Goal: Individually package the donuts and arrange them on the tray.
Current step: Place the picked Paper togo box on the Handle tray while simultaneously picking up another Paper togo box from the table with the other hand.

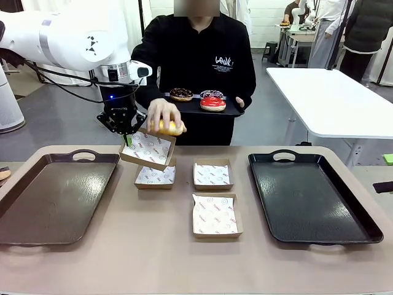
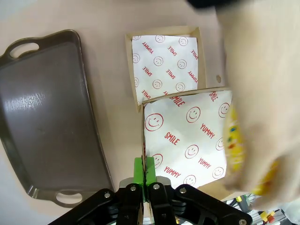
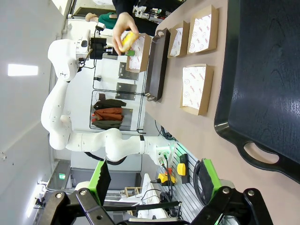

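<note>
Yellow donut (image 1: 169, 128) held in the person's hand (image 1: 160, 114), just over the box (image 1: 149, 149) pinched at its rim by the left gripper (image 1: 128, 141). Box best kept level and steady.

We are probably in a robotics lab: a white robot arm (image 1: 67, 37) at our table (image 1: 184, 264), a white worktable (image 1: 331, 98) beyond.

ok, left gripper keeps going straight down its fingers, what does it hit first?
Left gripper, shut on the raised box: likely bare table beside the lower box, depth unclear.
</note>
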### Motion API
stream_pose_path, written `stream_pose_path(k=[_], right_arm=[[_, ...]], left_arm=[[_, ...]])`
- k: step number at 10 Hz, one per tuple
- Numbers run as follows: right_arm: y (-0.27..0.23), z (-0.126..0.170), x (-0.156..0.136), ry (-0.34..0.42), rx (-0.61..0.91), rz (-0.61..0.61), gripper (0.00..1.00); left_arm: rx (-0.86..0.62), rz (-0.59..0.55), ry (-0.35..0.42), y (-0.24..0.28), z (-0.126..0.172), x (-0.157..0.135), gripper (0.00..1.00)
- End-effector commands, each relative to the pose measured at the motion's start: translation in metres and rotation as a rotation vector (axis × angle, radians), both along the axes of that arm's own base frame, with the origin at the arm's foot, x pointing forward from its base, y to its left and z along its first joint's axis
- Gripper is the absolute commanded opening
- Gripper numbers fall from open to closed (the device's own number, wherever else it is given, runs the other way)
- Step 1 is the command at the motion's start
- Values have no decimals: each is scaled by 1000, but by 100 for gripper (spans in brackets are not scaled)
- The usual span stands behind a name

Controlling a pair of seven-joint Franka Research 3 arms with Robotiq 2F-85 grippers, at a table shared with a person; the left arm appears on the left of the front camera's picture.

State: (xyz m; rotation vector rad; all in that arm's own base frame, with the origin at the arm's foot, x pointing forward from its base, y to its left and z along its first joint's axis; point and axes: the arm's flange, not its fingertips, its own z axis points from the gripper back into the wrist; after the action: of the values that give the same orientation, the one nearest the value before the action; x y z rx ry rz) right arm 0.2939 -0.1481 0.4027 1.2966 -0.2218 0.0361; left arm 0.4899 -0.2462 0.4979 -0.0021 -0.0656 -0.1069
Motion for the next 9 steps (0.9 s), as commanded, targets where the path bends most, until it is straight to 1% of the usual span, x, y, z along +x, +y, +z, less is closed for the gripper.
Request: stream_pose_path(k=[1, 9], right_arm=[[1, 0, 1, -7, 10, 0, 100], [1, 0, 1, -7, 10, 0, 100]], left_arm=[[-5, 16, -2, -1, 2, 1, 0], [-5, 16, -2, -1, 2, 1, 0]])
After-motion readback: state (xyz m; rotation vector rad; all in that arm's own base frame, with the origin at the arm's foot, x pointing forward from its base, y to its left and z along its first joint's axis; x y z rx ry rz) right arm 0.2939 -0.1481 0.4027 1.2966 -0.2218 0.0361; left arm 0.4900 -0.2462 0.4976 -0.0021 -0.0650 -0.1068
